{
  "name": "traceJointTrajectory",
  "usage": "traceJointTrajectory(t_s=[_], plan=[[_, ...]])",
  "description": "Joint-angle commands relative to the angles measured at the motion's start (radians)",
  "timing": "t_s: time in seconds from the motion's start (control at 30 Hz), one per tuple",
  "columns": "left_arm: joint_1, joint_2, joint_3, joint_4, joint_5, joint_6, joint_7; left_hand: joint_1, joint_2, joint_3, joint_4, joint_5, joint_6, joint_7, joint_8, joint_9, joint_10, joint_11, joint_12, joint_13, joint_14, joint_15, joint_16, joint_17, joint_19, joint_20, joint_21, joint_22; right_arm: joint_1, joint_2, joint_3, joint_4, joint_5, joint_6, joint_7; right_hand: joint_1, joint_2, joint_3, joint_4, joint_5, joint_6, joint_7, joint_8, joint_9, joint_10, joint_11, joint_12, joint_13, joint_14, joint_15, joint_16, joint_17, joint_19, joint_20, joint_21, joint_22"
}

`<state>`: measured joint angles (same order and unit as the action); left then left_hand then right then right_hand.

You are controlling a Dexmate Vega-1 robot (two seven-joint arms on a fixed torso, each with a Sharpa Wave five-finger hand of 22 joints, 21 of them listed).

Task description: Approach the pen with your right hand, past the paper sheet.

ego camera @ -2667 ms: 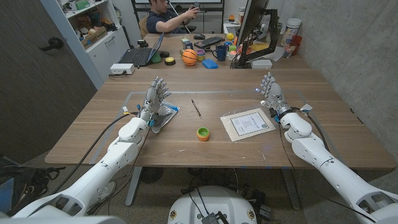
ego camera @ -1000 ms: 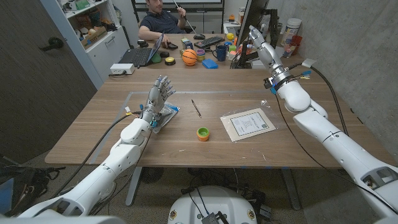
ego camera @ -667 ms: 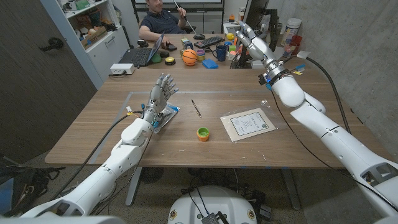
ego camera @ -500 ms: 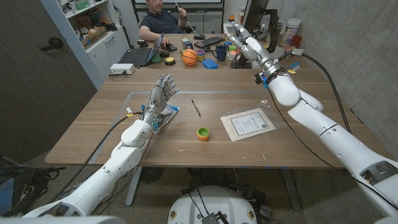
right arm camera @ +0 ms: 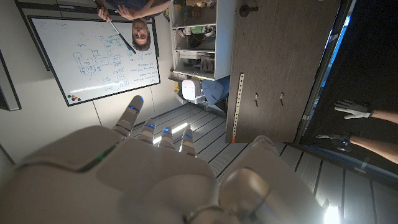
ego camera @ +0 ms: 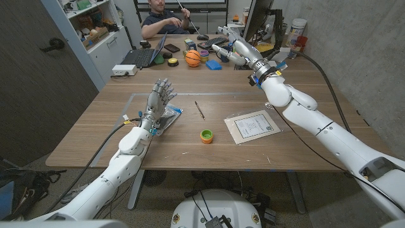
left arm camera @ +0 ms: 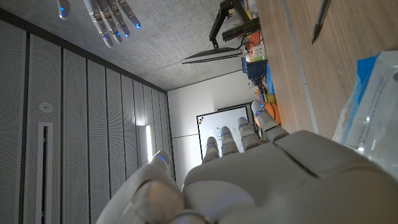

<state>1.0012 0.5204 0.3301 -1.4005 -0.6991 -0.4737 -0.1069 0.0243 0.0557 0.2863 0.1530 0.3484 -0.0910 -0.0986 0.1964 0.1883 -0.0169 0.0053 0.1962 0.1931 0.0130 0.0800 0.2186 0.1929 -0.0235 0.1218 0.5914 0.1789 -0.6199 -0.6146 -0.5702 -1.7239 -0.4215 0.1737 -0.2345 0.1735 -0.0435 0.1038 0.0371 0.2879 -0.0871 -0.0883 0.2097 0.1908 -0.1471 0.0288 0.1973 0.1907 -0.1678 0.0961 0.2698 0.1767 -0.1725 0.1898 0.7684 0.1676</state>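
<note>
Right hand point(ego camera: 232, 44) had risen from above the table beside the paper point(ego camera: 253, 125) and swung up and left over about 2.7 s. It ended high over the table's far edge, beyond the paper, fingers spread, holding and touching nothing. So it had cleared the paper but was still well apart from the pen point(ego camera: 199, 109), which lay left of the paper, mid-table. Judged: the descent toward the pen was still to do. Left hand point(ego camera: 158, 98) stood open by the blue packet point(ego camera: 169, 118).

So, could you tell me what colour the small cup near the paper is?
The cup is orange with a green inside, clearest in the head view.
</note>
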Motion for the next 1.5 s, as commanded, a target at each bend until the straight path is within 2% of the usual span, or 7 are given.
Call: traceJointTrajectory(t_s=[0.03, 0.3, 0.77, 0.9, 1.5], plan=[[0.029, 0.010, -0.029, 0.011, -0.014, -0.019, 0.004, 0.001, 0.011, -0.004, -0.002, 0.009, 0.005, -0.002, 0.004, 0.002, 0.000, 0.005, 0.004, 0.006, -0.008, 0.008, 0.001, 0.005, 0.000, 0.004, -0.002, 0.005, 0.062, 0.035, -0.092, 0.027, -0.127, -0.084, 0.023, 0.022, -0.011, 0.004, -0.013, 0.003, -0.019, 0.006, -0.010, 0.001, -0.013, 0.003, -0.002, 0.001, -0.064, -0.002, -0.005, 0.003, -0.063, 0.012, -0.012, -0.001], [0.027, 0.009, -0.035, 0.030, -0.029, -0.026, -0.017, 0.000, 0.011, -0.006, -0.002, 0.009, 0.006, -0.002, 0.004, 0.002, 0.001, 0.005, 0.004, 0.006, -0.008, 0.009, 0.001, 0.005, 0.000, 0.005, -0.004, 0.005, 0.096, 0.059, -0.138, 0.079, -0.132, -0.123, 0.062, 0.047, -0.016, 0.004, -0.028, 0.010, -0.008, 0.013, -0.005, 0.002, -0.002, 0.021, 0.000, 0.001, -0.040, 0.011, -0.002, 0.002, -0.026, 0.012, -0.021, -0.001], [0.008, 0.003, -0.035, 0.069, -0.037, -0.026, -0.039, 0.000, 0.010, -0.009, -0.001, 0.009, 0.007, -0.001, 0.004, 0.002, 0.000, 0.005, 0.004, 0.006, -0.008, 0.009, 0.000, 0.005, 0.000, 0.006, -0.007, 0.005, 0.144, 0.086, -0.215, 0.169, -0.161, -0.159, 0.084, 0.060, -0.013, 0.004, -0.034, 0.013, -0.004, 0.006, -0.005, 0.002, 0.000, 0.020, 0.000, 0.001, -0.035, 0.006, -0.005, 0.002, -0.013, 0.017, -0.033, -0.002], [0.002, -0.003, -0.036, 0.084, -0.044, -0.031, -0.051, -0.001, 0.010, -0.010, -0.001, 0.009, 0.007, -0.002, 0.003, 0.002, 0.000, 0.006, 0.004, 0.006, -0.009, 0.009, 0.000, 0.005, -0.001, 0.006, -0.009, 0.005, 0.153, 0.089, -0.230, 0.179, -0.169, -0.161, 0.085, 0.066, -0.011, 0.004, -0.036, 0.014, 0.017, 0.011, 0.001, 0.003, 0.016, 0.018, 0.004, 0.001, -0.025, 0.004, -0.004, 0.002, -0.003, 0.017, -0.040, -0.002], [-0.012, -0.011, -0.033, 0.114, -0.045, -0.029, -0.060, -0.002, 0.010, -0.015, 0.000, 0.010, 0.007, -0.002, 0.003, 0.002, 0.001, 0.006, 0.004, 0.006, -0.009, 0.009, 0.000, 0.005, 0.001, 0.006, -0.013, 0.006, 0.187, 0.115, -0.289, 0.225, -0.194, -0.158, 0.103, 0.075, -0.007, 0.002, -0.040, 0.016, 0.024, 0.008, 0.000, 0.003, 0.024, 0.014, 0.004, 0.001, -0.011, -0.008, -0.005, 0.002, -0.003, 0.009, -0.060, -0.002]])
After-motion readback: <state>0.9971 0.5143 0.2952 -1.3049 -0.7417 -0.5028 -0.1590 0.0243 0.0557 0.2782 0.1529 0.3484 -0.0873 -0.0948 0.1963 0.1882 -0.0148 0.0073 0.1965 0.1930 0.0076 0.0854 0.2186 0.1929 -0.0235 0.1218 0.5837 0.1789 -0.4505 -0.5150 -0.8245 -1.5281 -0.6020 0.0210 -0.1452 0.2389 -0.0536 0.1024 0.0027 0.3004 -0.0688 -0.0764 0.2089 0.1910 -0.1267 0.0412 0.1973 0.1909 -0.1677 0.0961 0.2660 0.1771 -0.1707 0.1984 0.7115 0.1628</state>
